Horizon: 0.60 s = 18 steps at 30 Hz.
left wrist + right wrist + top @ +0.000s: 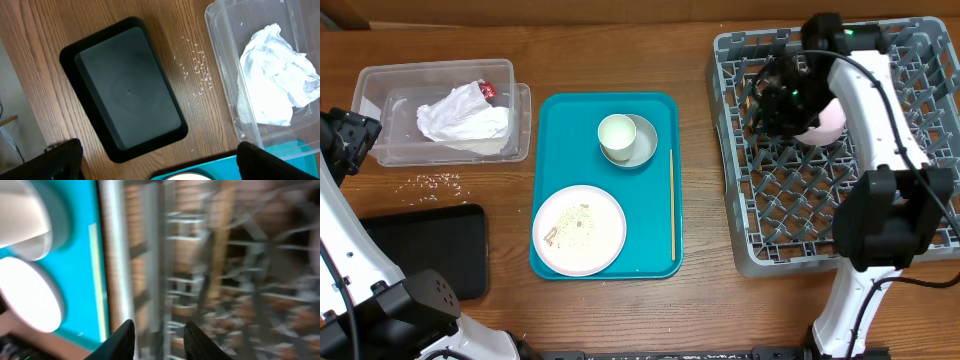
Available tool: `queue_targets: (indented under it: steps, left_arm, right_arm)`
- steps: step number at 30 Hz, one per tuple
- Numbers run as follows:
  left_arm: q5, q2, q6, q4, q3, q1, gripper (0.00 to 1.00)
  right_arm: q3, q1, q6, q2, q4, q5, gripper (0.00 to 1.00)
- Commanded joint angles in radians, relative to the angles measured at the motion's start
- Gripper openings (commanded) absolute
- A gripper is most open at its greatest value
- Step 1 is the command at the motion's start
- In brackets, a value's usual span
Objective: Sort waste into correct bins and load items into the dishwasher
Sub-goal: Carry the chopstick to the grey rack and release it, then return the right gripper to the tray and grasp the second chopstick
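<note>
I see the small pale bowl (pixel 830 122) in the dish rack (pixel 770 230), near its far edge. My right gripper (pixel 157 340) is just beside it, fingers slightly apart and empty. The plate (pixel 578 230), the cup (pixel 616 135) nested in the grey-green bowl (pixel 647 147) and one chopstick (pixel 672 200) sit on the teal tray (pixel 555 130). The napkin (pixel 460 118) lies in the clear tub (pixel 380 85) at the desk's far left. Rice grains (pixel 438 180) are scattered between the tub and the black tray (pixel 127 95). My left gripper (pixel 160 162) hangs above there, wide apart and empty.

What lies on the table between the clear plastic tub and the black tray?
Only scattered rice grains; the left wrist view shows them best.
</note>
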Motion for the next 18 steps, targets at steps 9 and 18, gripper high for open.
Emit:
queue_targets:
  steps: [9, 18]
  left_arm:
    - [0.001, 0.010, -0.021, -0.002, 0.000, 0.000, 1.00]
    - [0.001, 0.010, -0.021, -0.002, 0.000, 0.000, 1.00]
  right_arm:
    - [-0.101, 0.346, 0.475, -0.005, 0.139, 0.217, 0.46]
    - [-0.304, 0.539, 0.594, 0.003, 0.272, 0.348, 0.46]
